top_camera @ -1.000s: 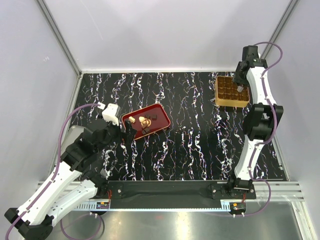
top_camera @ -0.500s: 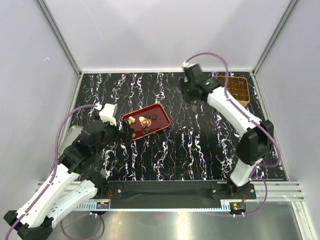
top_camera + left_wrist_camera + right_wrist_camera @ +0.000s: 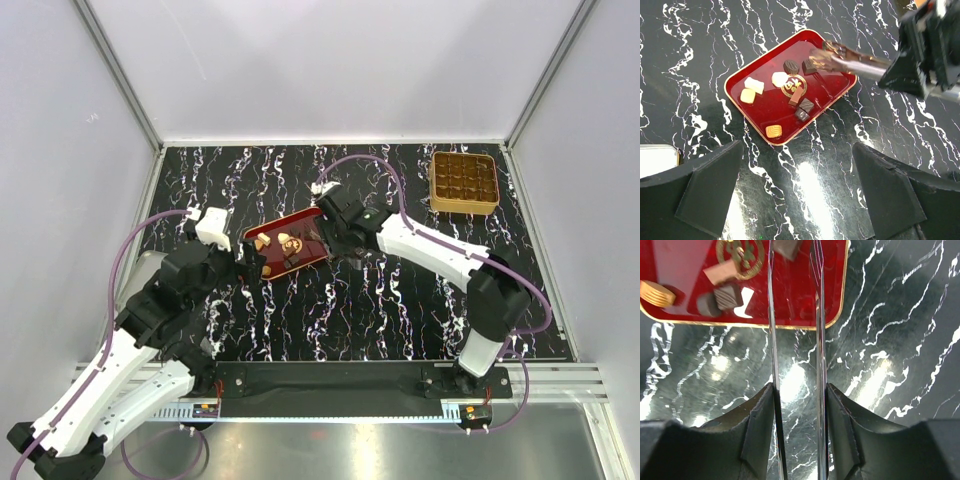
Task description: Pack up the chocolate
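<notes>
From where I stand, with the chocolate [image 3: 754, 85] loose in the red tray [image 3: 765, 113] on the worktop [image 3: 920, 150], the right tool [image 3: 817, 54], thin jaws part-open and empty astride a dark piece [image 3: 786, 247], should settle squarely, then pinch gently (left tool [image 3: 796, 146] hangs wide open, empty).

We are seeing a glossy black tabletop with white marble veins [image 3: 400, 300], with plain pale grey walls [image 3: 330, 70] and slim aluminium corner posts [image 3: 120, 80] enclosing it and light glinting off it.
</notes>
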Robot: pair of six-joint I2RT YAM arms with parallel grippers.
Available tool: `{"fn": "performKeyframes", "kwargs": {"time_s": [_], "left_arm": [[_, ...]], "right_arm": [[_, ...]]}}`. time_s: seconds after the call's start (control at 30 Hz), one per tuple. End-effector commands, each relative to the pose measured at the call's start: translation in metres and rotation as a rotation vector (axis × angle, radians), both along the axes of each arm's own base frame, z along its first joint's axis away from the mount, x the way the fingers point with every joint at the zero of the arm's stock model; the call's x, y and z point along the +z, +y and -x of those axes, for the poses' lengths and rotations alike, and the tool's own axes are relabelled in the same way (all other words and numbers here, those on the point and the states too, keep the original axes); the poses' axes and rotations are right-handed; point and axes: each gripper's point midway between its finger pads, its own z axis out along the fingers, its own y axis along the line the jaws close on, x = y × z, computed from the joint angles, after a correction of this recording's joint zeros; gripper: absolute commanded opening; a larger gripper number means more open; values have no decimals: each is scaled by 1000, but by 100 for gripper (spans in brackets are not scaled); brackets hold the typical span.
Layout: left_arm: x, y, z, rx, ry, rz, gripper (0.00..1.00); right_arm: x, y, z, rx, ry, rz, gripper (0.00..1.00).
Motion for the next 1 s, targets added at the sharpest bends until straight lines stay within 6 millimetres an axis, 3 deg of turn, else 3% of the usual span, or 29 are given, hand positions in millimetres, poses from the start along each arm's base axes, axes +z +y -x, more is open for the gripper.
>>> {"fn": "performKeyframes", "kwargs": {"time_s": [0.0, 0.3, 0.7, 0.97], "left_arm": [[11, 3, -6, 23, -48, 7, 99], [10, 3, -6, 22, -44, 3, 99], [11, 2, -6, 20, -46, 8, 99], [10, 2, -6, 20, -44, 7, 99]], "right_arm": [[23, 11, -7, -11, -110, -46, 49], [5, 23, 0, 13, -102, -25, 50], [-21, 22, -6, 17, -122, 101, 51], [-27, 27, -4, 21, -110, 106, 50]]}}
